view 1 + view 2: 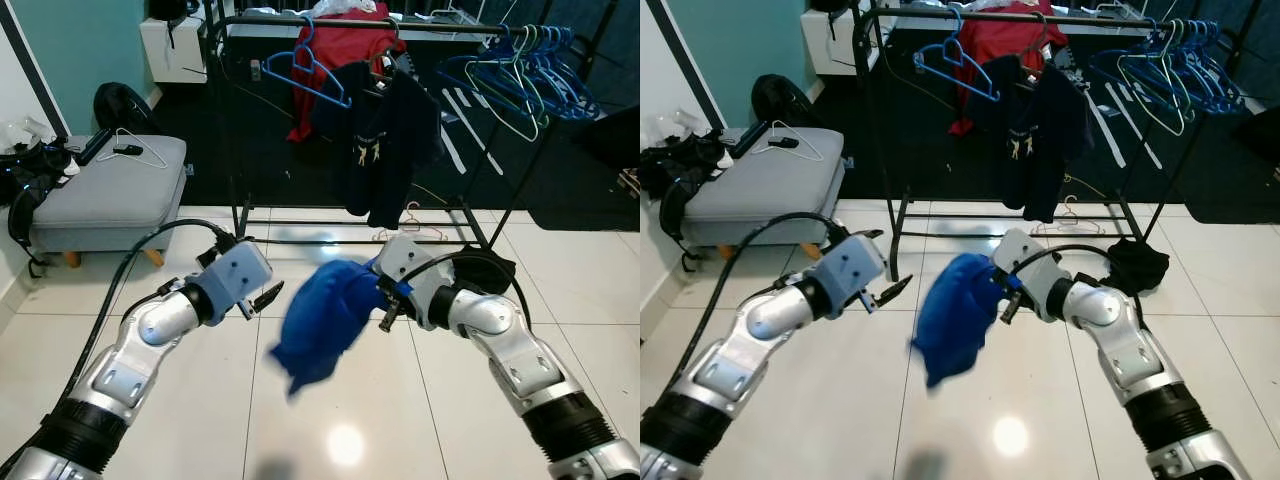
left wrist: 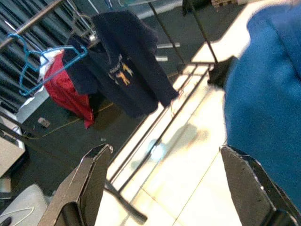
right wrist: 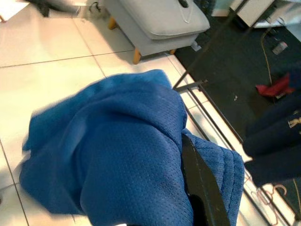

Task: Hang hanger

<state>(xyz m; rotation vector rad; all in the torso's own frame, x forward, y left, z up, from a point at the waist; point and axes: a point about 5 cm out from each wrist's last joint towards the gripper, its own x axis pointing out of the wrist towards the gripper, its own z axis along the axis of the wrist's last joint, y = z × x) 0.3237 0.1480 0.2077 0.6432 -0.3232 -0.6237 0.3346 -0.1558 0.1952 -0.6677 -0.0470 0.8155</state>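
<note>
A crumpled blue garment [image 1: 325,320] hangs in the air over the tiled floor, with my right gripper [image 1: 385,300] shut on its upper right edge. In the right wrist view the cloth [image 3: 122,155] drapes over one black finger [image 3: 200,188]. My left gripper [image 1: 265,297] stands open just left of the garment, apart from it; its fingers [image 2: 89,183] hold nothing, and the blue cloth [image 2: 268,94] hangs close beside them. Behind stands a black clothes rack [image 1: 240,120] with one blue hanger [image 1: 315,80] and several more blue hangers [image 1: 520,75] on its rail.
A navy shirt [image 1: 390,140] hangs on the rack and a red garment [image 1: 335,50] lies draped behind it. A grey ottoman [image 1: 110,190] at the left carries a white hanger [image 1: 135,150]. A bare hanger [image 1: 410,225] and a black bundle [image 1: 490,265] lie by the rack's foot.
</note>
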